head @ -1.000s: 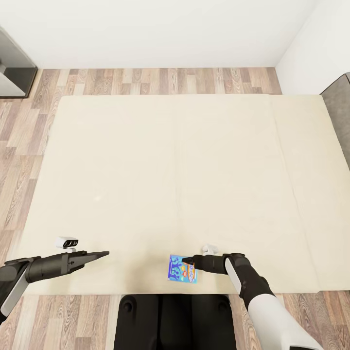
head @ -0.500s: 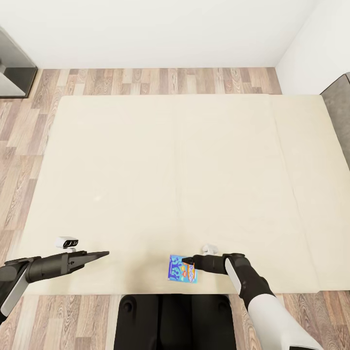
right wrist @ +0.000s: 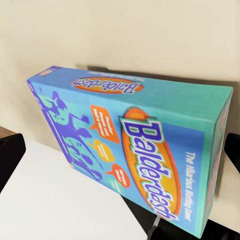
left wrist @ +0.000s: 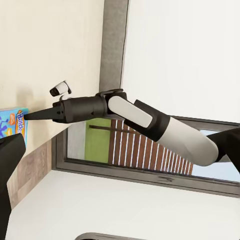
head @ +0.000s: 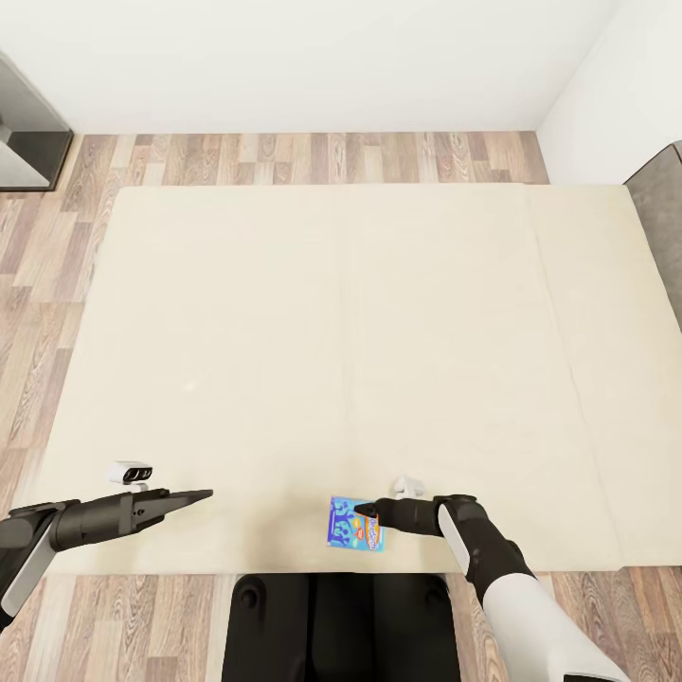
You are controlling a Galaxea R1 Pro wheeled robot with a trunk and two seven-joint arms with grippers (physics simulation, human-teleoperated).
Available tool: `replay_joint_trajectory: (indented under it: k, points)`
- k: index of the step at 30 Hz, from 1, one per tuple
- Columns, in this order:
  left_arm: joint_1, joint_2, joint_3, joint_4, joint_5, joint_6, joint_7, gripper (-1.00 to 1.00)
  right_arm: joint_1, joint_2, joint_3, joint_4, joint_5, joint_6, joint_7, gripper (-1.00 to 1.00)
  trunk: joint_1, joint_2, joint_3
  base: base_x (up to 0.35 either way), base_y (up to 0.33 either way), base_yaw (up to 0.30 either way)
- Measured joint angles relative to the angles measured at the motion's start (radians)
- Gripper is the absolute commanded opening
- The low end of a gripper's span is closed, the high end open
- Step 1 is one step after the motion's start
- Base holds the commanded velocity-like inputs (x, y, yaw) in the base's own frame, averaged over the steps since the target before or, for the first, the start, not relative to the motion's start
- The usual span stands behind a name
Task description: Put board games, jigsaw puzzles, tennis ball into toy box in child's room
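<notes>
A blue board game (head: 349, 524) with orange marks lies flat on the cream bed (head: 341, 313), close to its near edge. My right gripper (head: 366, 512) sits at the box's right end. In the right wrist view the lettered box (right wrist: 125, 150) lies between the two wide-apart fingers, so the gripper is open; one finger (right wrist: 231, 150) is beside a box side and the other stands off it. My left gripper (head: 203, 493) hovers open and empty over the bed's near left part. The left wrist view catches the box's corner (left wrist: 11, 122) and the right arm's tip (left wrist: 29, 116).
Wood-plank floor (head: 313, 156) surrounds the bed, with white walls beyond. A dark grey furniture piece (head: 24, 142) stands at the far left and a grey panel (head: 663, 218) at the right edge. My black base (head: 341, 625) is against the bed's near edge.
</notes>
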Motion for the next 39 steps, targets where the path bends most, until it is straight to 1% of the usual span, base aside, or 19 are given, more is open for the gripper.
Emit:
replay_joint_trajectory:
  k: [24, 29, 39]
  points:
    - [0.0, 0.0, 0.0, 0.0, 0.0, 0.0, 0.0, 1.0, 0.0, 0.001, 0.0, 0.0, 0.0, -0.002, -0.001, 1.0, 0.0, 0.0, 0.0, 0.0, 0.025, 0.0]
    - [0.0, 0.0, 0.0, 0.0, 0.0, 0.0, 0.0, 1.0, 0.0, 0.002, 0.0, 0.0, 0.0, -0.002, -0.001, 1.0, 0.0, 0.0, 0.0, 0.0, 0.0, 0.089]
    - [0.0, 0.0, 0.0, 0.0, 0.0, 0.0, 0.0, 1.0, 0.0, 0.002, 0.0, 0.0, 0.0, -0.002, -0.001, 1.0, 0.0, 0.0, 0.0, 0.0, 0.007, 0.01]
